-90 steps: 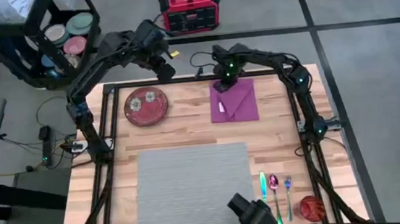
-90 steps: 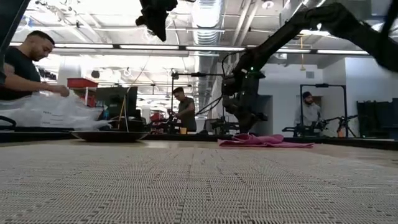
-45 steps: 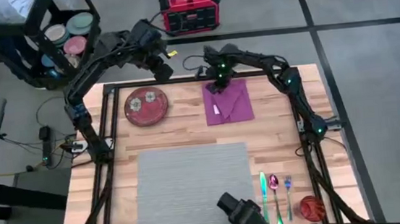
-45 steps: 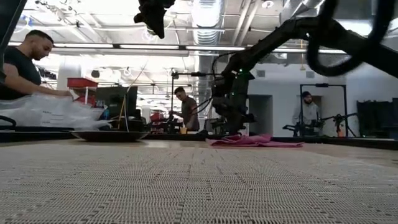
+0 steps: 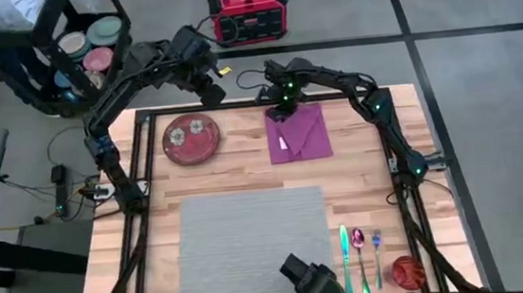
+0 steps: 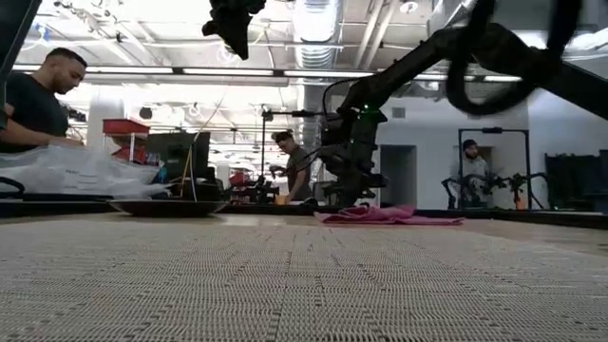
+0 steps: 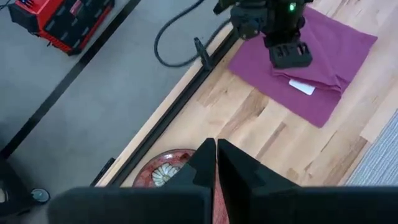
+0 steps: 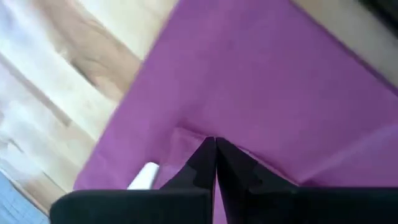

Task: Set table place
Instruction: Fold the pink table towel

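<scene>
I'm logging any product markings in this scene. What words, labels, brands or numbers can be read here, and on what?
No text can be read.
Red power unit on the floor: its front panel is too small to read.
White tag on the purple napkin: shows no legible print.

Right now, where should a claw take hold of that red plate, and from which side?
Grip the plate by its raised rim, coming straight down from above. It lies flat on the table, so only the rim offers an edge to pinch. The left claw hangs nearest, so the rim's far side seems easiest.
</scene>
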Robot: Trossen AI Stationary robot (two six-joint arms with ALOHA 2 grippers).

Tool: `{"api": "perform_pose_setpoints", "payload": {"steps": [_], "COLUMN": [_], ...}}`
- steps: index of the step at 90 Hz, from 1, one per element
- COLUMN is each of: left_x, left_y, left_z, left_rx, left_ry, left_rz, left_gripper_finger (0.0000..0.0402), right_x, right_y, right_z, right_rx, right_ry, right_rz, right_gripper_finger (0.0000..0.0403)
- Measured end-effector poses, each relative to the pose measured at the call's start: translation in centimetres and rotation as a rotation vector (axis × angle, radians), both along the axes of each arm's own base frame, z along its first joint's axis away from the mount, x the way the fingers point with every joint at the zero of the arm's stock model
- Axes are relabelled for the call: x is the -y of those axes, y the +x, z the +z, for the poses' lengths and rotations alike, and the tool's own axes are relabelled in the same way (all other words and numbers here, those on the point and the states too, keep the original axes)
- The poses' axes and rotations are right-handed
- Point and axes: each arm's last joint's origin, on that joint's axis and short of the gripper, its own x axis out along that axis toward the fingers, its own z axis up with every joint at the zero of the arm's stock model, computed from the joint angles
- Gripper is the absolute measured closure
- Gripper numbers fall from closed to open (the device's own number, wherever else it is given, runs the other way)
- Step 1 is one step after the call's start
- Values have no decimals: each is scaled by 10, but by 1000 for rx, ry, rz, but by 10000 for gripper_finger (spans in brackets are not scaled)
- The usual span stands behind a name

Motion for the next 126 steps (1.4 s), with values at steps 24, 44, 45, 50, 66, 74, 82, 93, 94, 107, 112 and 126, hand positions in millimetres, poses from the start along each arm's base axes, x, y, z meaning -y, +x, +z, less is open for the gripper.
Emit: {"api": "perform_pose_setpoints", "payload": {"steps": [24, 44, 45, 50, 66, 74, 82, 93, 94, 107, 112, 126], "left_x": [6, 14, 14, 15, 22, 24, 25, 25, 25, 25, 25, 25], "left_y": [-11, -24, -25, -27, -37, -40, -42, -42, -42, -42, -42, -42], "left_z": [10, 22, 22, 24, 32, 34, 36, 36, 36, 36, 36, 36], "left_rx": [32, 62, 63, 68, 92, 97, 103, 107, 107, 107, 106, 106], "left_ry": [21, 53, 54, 57, 76, 86, 93, 95, 94, 94, 95, 95], "left_rz": [7, -5, -4, -2, -6, -12, -14, -13, -13, -13, -13, -13], "left_gripper_finger": [401, 401, 401, 401, 401, 401, 401, 401, 401, 401, 401, 401], "right_x": [-13, -15, -15, -16, -17, -15, -14, -17, -18, -25, -29, -63], "right_y": [3, 15, 16, 22, 30, 31, 32, 35, 35, 33, 31, 44], "right_z": [-14, -23, -24, -25, -18, -10, -5, -2, -2, 29, 52, 100], "right_rx": [-35, -14, -12, -9, -66, -67, -25, 7, 13, 121, 159, 54], "right_ry": [123, 175, 178, 189, 216, 222, 224, 276, 283, 304, 233, -239], "right_rz": [35, 21, 22, 21, 48, 58, 41, 31, 32, 96, 139, 325], "right_gripper_finger": [403, 403, 403, 403, 403, 403, 403, 403, 403, 403, 403, 403]}}
